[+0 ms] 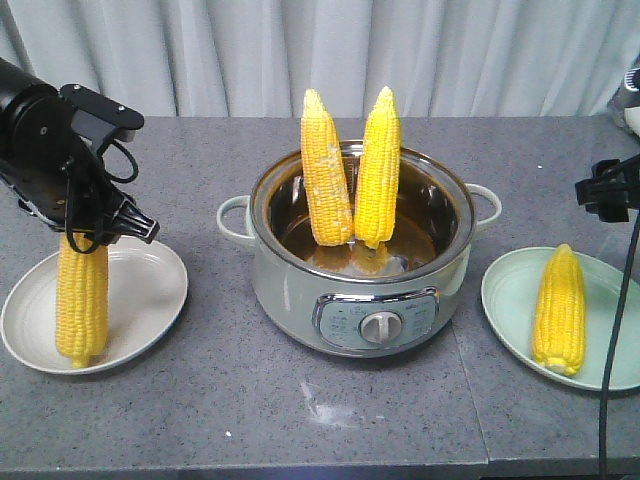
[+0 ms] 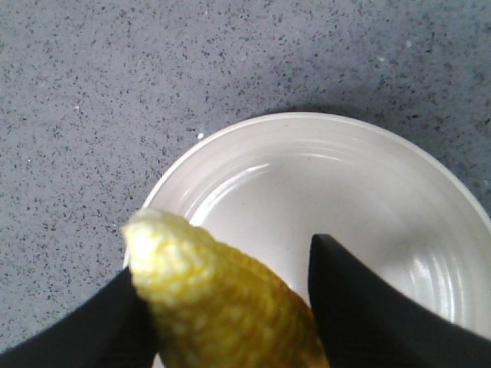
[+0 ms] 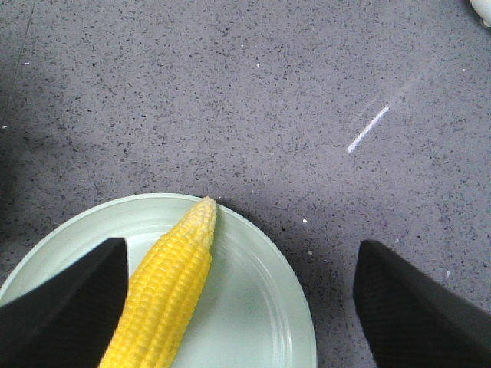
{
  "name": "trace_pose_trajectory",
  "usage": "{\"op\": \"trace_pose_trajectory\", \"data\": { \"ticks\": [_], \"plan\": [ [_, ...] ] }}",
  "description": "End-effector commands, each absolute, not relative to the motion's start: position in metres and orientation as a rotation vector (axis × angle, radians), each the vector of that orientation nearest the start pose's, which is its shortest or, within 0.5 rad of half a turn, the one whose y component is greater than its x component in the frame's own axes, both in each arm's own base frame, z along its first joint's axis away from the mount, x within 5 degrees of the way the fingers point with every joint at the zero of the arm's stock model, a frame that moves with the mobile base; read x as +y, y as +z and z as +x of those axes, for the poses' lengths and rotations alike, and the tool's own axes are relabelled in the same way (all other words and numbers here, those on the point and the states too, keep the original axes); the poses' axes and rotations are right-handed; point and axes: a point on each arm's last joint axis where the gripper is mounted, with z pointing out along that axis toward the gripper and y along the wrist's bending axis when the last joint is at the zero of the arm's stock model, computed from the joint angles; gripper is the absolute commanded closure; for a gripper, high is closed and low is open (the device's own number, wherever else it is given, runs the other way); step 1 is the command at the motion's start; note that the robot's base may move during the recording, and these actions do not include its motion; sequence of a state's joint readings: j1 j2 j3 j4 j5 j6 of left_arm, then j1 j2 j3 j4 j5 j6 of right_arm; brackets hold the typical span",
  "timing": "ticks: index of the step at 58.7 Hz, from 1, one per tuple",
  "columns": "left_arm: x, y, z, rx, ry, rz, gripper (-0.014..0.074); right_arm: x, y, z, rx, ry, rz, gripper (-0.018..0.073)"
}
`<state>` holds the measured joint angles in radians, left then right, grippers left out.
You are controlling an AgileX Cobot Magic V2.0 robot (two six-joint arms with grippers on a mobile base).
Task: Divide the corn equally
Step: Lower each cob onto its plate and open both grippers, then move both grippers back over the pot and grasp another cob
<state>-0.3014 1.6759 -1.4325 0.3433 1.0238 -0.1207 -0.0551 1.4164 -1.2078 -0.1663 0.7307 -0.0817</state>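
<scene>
Left jaws: clenched on the tapered tip of a held cob (image 1: 82, 300), which hangs upright over the near side of a white plate (image 1: 150, 290). Whether its blunt end touches the plate cannot be told. In the left wrist view, smooth black fingers (image 2: 368, 307) flank the pale tip, with the plate's glossy ringed bowl beneath.

Right jaws: released and spread wide, one matt textured finger over a pale green plate (image 1: 510, 300), the other over bare surface. On this plate a lying cob (image 1: 560, 310) rests flat, bright yellow, its kernels in straight rows and its point toward the far side. A black cable (image 1: 615, 350) hangs in front of the plate's right part.

Both plates are round, shallow and glazed, and sit on a grey speckled, stone-like surface (image 1: 250, 420).

Between the plates, further back, is a round electric pot (image 1: 300, 300) with a pale wall, polished steel lining, two loop handles and a front dial (image 1: 378, 327). Two cobs stand inside it, points up and well above the rim: a paler cob (image 1: 326, 180) at left and a deeper yellow cob (image 1: 378, 175) at right, just beside each other.

Behind is a pleated white curtain (image 1: 400, 50).
</scene>
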Motion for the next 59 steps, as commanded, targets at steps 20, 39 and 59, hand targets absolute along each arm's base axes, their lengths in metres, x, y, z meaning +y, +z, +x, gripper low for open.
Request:
{"op": "trace_pose_trajectory", "data": {
  "ticks": [20, 39, 59],
  "plan": [
    [-0.076, 0.349, 0.335, 2.457, 0.271, 0.327, 0.0162, -0.029, 0.356, 0.303, 2.297, -0.264, -0.111, -0.0022],
    [-0.074, 0.358, 0.329, 2.438, 0.258, 0.297, 0.0143, -0.026, 0.355, 0.302, 2.308, -0.229, -0.096, -0.0022],
    [-0.071, 0.414, 0.295, 2.203, 0.072, 0.209, 0.0143, -0.003, 0.384, 0.284, 2.166, 0.064, -0.146, -0.0022]
  ]
}}
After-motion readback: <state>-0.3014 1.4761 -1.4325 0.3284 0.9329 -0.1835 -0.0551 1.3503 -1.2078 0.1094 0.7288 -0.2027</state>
